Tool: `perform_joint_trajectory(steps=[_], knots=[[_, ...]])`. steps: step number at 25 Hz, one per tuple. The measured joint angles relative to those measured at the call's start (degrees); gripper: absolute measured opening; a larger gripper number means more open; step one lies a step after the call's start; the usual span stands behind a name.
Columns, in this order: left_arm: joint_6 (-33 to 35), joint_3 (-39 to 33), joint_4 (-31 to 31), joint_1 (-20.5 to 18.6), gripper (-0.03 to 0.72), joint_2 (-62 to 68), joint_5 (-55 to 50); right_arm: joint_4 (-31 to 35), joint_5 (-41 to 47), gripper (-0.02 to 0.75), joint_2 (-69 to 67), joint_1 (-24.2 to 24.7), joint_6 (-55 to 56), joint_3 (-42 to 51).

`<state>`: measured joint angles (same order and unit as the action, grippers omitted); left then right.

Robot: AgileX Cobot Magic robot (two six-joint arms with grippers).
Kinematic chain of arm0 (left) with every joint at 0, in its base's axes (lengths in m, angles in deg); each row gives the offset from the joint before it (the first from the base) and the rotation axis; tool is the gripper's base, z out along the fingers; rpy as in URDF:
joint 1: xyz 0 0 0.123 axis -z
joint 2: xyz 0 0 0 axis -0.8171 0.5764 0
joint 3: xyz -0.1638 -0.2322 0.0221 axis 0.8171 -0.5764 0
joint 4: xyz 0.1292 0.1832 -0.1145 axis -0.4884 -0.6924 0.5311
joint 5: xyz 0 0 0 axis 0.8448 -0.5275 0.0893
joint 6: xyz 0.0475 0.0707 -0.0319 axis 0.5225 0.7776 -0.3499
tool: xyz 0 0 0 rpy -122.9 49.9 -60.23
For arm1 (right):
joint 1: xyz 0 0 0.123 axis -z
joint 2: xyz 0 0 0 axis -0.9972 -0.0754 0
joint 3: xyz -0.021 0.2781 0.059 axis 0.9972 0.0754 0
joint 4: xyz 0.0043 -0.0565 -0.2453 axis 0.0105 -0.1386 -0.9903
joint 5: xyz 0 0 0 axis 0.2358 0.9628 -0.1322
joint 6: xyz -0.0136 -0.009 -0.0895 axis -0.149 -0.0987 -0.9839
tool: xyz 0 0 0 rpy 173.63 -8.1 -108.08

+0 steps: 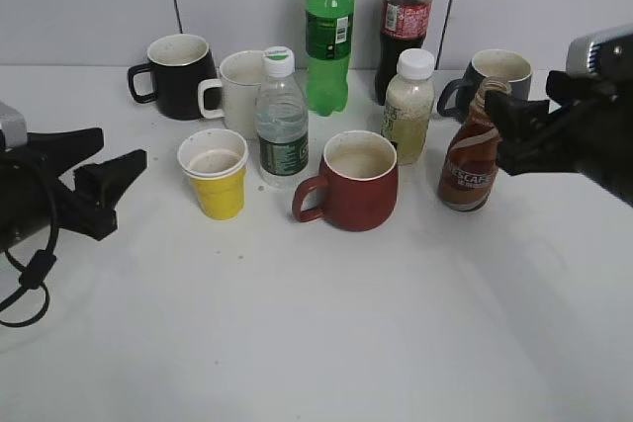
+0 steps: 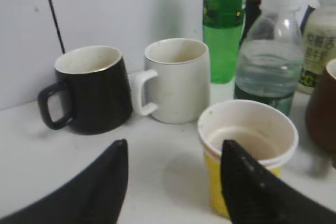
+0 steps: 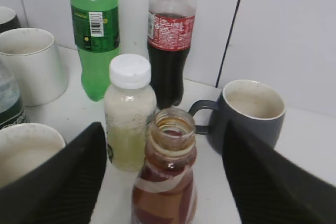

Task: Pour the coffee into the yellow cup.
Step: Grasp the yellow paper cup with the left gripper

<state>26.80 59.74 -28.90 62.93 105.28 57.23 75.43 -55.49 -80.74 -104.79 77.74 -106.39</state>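
The coffee bottle (image 1: 469,167) stands upright and uncapped on the table at the right, with its red-brown Nescafe label. In the right wrist view the coffee bottle (image 3: 165,182) stands between my right gripper's (image 3: 163,177) open fingers, which do not touch it. My right gripper (image 1: 514,130) is beside the bottle's neck in the exterior view. The yellow cup (image 1: 216,173) stands upright at the left-centre. In the left wrist view the yellow cup (image 2: 247,150) is partly behind the right finger of my left gripper (image 2: 173,182), which is open and empty. My left gripper (image 1: 114,185) sits left of the cup.
A red-brown mug (image 1: 351,182) stands between cup and coffee. A water bottle (image 1: 281,118), white mug (image 1: 240,93), black mug (image 1: 178,74), green bottle (image 1: 328,32), cola bottle (image 1: 404,22), pale drink bottle (image 1: 408,106) and grey mug (image 1: 495,76) crowd the back.
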Motion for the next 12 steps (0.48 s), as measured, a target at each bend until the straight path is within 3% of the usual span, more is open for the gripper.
perform_joint_trajectory(steps=[4, 8, 12], knots=[[0.00, 0.00, -2.29, 0.00, 0.559, 3.60, 0.26, -2.86, -10.79, 0.520, -5.96, 0.00, 2.16, 4.20], [0.00, 1.24, -5.91, 0.00, 0.587, 7.80, 0.26, -3.00, -20.81, 0.520, -12.95, 0.00, 2.42, 7.40], [0.00, 4.71, -10.43, 0.00, 0.590, 12.93, 0.29, -2.95, -22.09, 0.520, -19.33, 0.00, 2.55, 8.09]])
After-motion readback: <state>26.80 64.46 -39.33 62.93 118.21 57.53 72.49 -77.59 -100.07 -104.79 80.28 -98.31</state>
